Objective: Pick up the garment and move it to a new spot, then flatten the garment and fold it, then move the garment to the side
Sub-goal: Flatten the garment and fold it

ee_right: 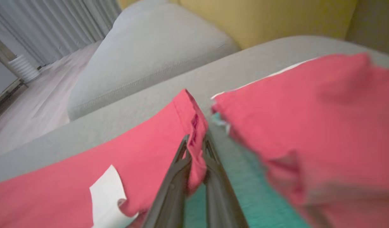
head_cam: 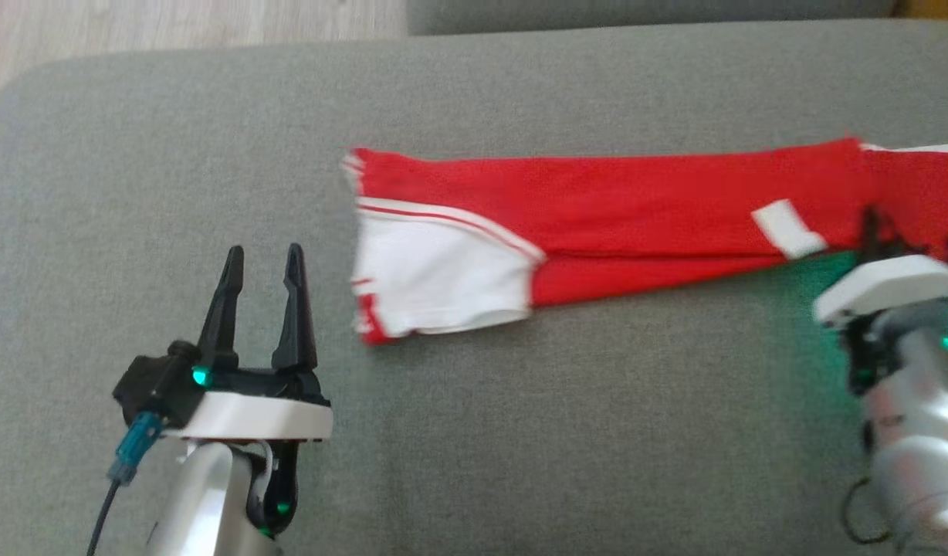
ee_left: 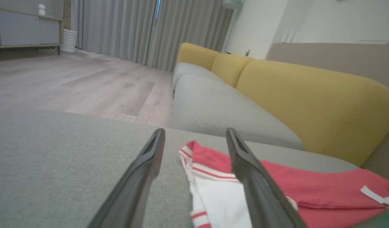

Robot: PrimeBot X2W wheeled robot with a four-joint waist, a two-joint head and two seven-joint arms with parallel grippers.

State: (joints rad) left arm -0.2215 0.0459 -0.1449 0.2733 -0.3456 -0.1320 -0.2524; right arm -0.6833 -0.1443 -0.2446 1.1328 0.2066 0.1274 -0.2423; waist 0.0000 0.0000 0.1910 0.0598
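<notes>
Two claws, two roles: my right claw [ee_right: 196, 142] pinches a fold of the long red-and-white cloth garment [head_cam: 597, 208] lying across the middle of the grey fabric cushion [head_cam: 520, 432], probably to fold it over. My left claw [head_cam: 263, 255] hovers spread and empty over the cushion's left part.

Reference item: garment [head_cam: 613, 208].

1. The garment lies lengthwise on the seat pad [head_cam: 211, 154], running left to right.
2. A label [head_cam: 787, 228] lies on the garment, toward its right end.
3. The left gripper [head_cam: 264, 251] stands off the garment's left end, on the robot's side, apart from the cloth, fingers spread.
4. The right gripper [ee_right: 196, 141] meets the garment's near edge just right of the label, with a fold of cloth pinched between its fingers.
5. Behind the garment, past the pad's far edge, sits a sofa [ee_left: 308, 104]. The floor [ee_left: 86, 82] lies behind and left of the garment.
</notes>
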